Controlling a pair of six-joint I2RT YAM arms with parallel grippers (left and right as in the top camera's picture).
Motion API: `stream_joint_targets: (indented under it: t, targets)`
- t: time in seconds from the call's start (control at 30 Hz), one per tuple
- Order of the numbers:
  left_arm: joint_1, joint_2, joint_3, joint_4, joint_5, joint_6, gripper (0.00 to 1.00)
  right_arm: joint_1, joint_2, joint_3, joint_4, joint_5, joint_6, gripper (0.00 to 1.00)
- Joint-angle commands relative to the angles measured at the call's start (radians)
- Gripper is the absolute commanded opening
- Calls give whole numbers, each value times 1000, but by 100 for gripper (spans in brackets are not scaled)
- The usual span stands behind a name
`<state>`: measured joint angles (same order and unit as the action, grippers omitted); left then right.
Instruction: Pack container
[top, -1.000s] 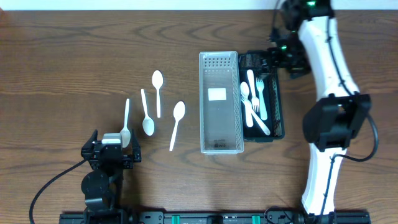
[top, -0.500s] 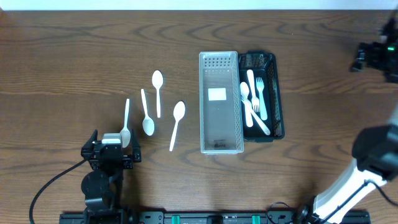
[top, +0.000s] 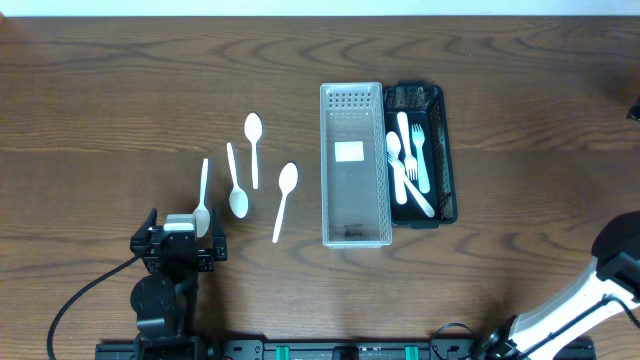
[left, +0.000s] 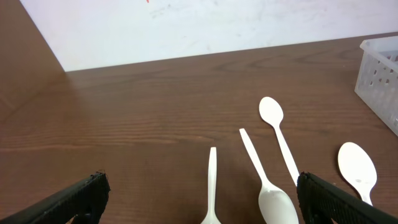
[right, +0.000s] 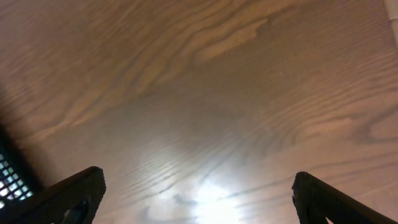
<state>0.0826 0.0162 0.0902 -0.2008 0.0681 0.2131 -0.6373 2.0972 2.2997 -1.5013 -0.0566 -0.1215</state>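
Observation:
Several white plastic spoons (top: 253, 148) lie on the wooden table left of an empty clear container (top: 353, 165). A black basket (top: 441, 150) right of it holds white forks (top: 410, 160). My left gripper (top: 178, 240) is open and empty near the front edge, just in front of the nearest spoon (top: 203, 195). In the left wrist view its fingers (left: 199, 194) straddle that spoon's (left: 212, 186) handle without touching it, and the clear container's corner (left: 380, 68) shows at right. My right gripper (right: 198, 193) is open and empty over bare wood. Only a sliver of it (top: 635, 105) shows at the overhead right edge.
The right arm's lower links (top: 600, 290) curve up the right side of the table. A corner of the black basket (right: 9, 174) shows at the left edge of the right wrist view. A white wall (left: 217, 25) runs behind the table.
My right arm has swung from above the black basket away to the right, almost out of the overhead view. The left arm and the cutlery have not moved.

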Motion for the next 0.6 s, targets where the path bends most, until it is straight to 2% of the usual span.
stream_joint_targets:
  t: [0.0, 0.57]
  targets:
    - [4, 2, -26, -6, 3, -5, 98, -18, 49, -6, 20, -10, -14, 99]
    - [4, 2, -26, -6, 2, -4, 98, -26, 200, -6, 55, 0, -14, 99]
